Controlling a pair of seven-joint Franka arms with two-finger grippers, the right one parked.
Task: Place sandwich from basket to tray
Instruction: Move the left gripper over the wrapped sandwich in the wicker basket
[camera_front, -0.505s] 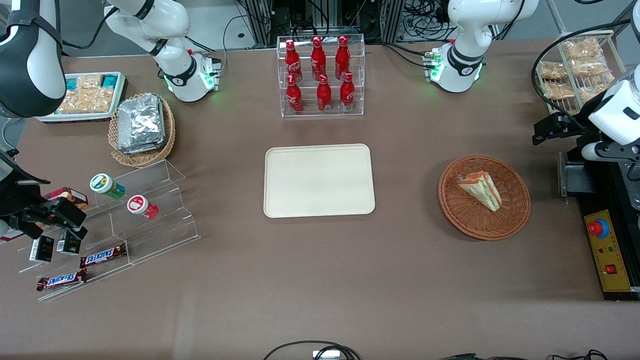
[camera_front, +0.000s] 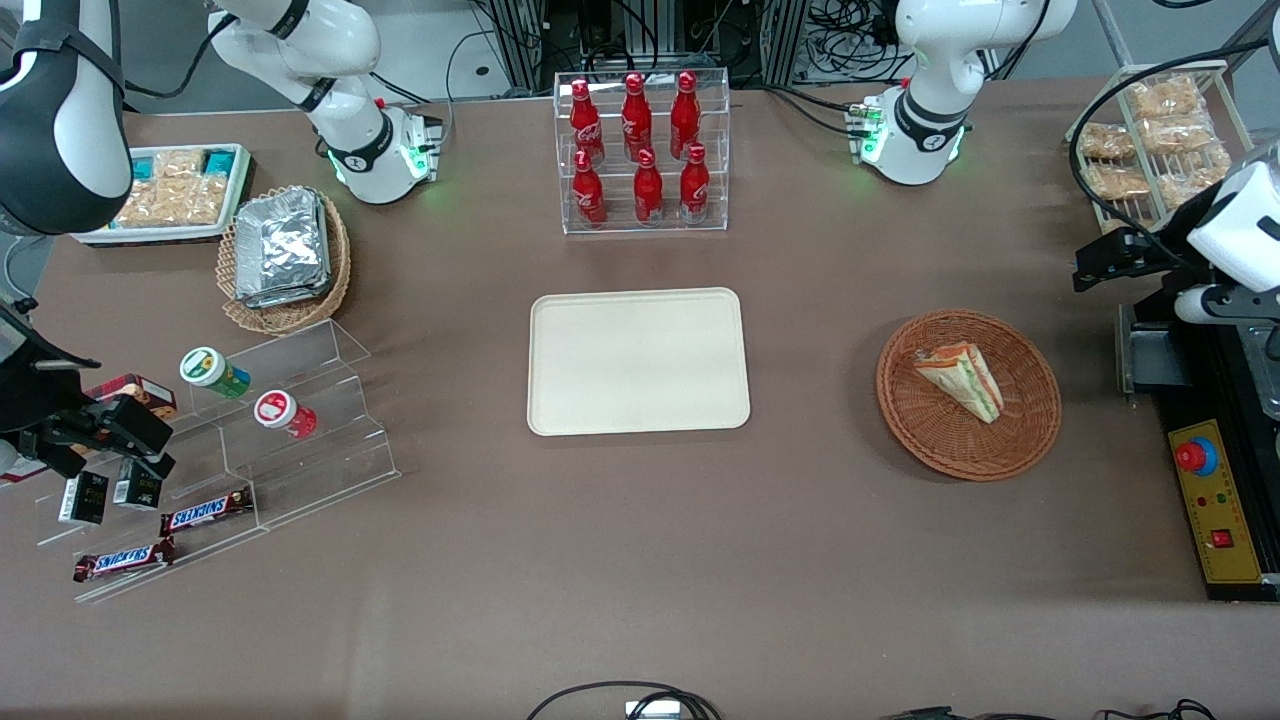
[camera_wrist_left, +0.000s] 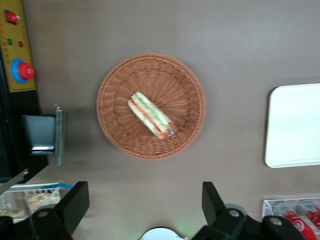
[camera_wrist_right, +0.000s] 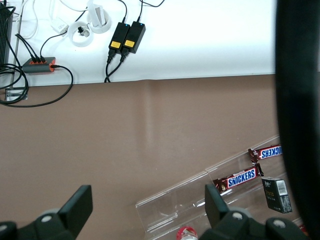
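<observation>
The round wicker basket (camera_front: 968, 394) sits on the brown tabletop (camera_front: 640, 560) toward the working arm's end, and the wrapped sandwich (camera_front: 960, 380) lies inside it, a single wedge on its side with green and red layers showing. The cream tray (camera_front: 638, 361) lies flat at mid-table with nothing on it, well apart from the basket. The pincer (camera_wrist_left: 142, 205) hangs high above the tabletop, off the basket's edge, its two fingers (camera_wrist_left: 75, 202) spread wide apart and gripping nothing. In the clear rack (camera_front: 641, 150), farther from the front camera than the tray, stand six red bottles (camera_front: 640, 140).
</observation>
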